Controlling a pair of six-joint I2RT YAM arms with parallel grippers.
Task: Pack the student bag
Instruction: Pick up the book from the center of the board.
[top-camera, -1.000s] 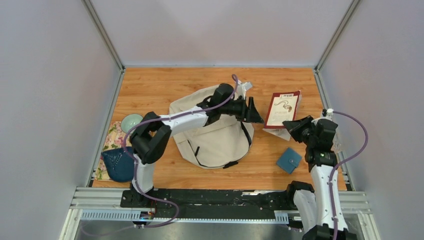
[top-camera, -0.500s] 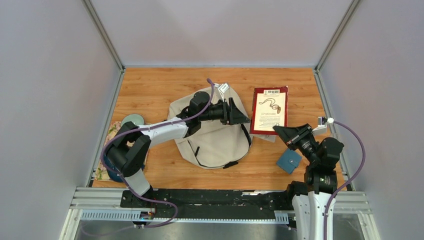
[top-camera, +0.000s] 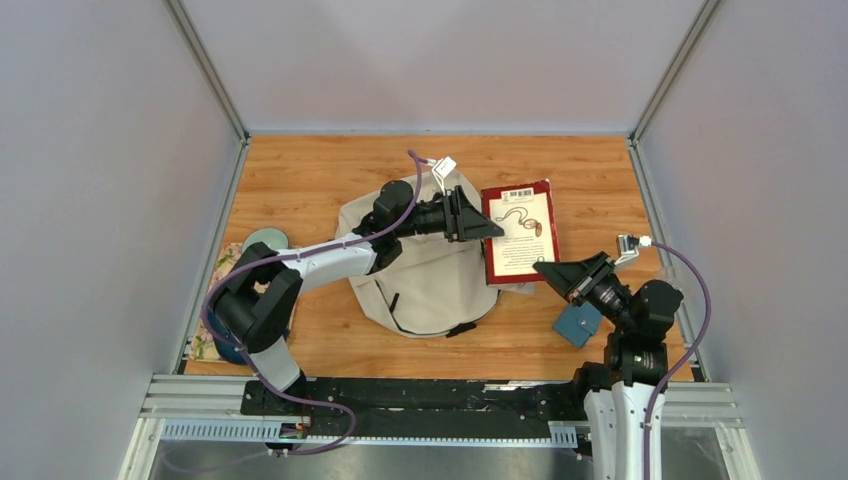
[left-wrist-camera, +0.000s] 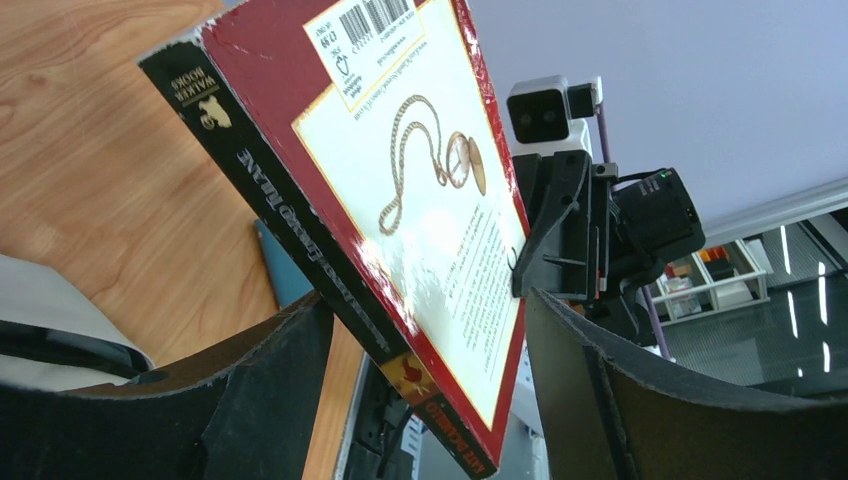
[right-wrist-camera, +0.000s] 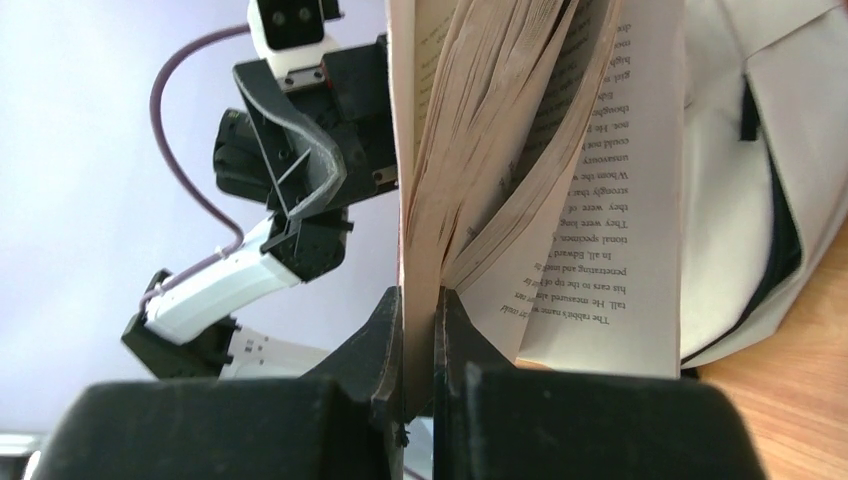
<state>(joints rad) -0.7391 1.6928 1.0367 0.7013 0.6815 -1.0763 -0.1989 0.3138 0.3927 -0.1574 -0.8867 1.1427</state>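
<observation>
Gripping: the right tool (right-wrist-camera: 420, 318) is clenched on the lower edge of a book (top-camera: 518, 232), its two fingers (right-wrist-camera: 385, 330) pinching the cover and a few pages together.
Book: a red paperback with a black spine; the face turned up has a cream panel and a barcode. It is raised off the worktop (top-camera: 300, 180) and tilted, and its loose pages fan apart in the right wrist view.
Left tool (left-wrist-camera: 428, 300): released, with the jaws spread wide and the spine end of the book between them. Whether either finger touches the book cannot be told.
Left arm: stretched from the left over the bag, with its tool at the book's left edge.
Right arm: reaches in from the near right, with its tool at the book's lower right corner.
Bag (top-camera: 425, 275): a cream backpack with black straps, lying in the middle of the worktop beneath the left arm. From above, the book's left side hangs over the bag's right side. A dark gap along the bag's edge shows in the right wrist view.
Wallet (top-camera: 578, 324): small and blue, lying flat on the worktop just beside the right tool and apart from the bag.
Left edge: a pale green bowl (top-camera: 265, 240) and a flowered cloth (top-camera: 222, 275) lie together there, apart from the bag.
</observation>
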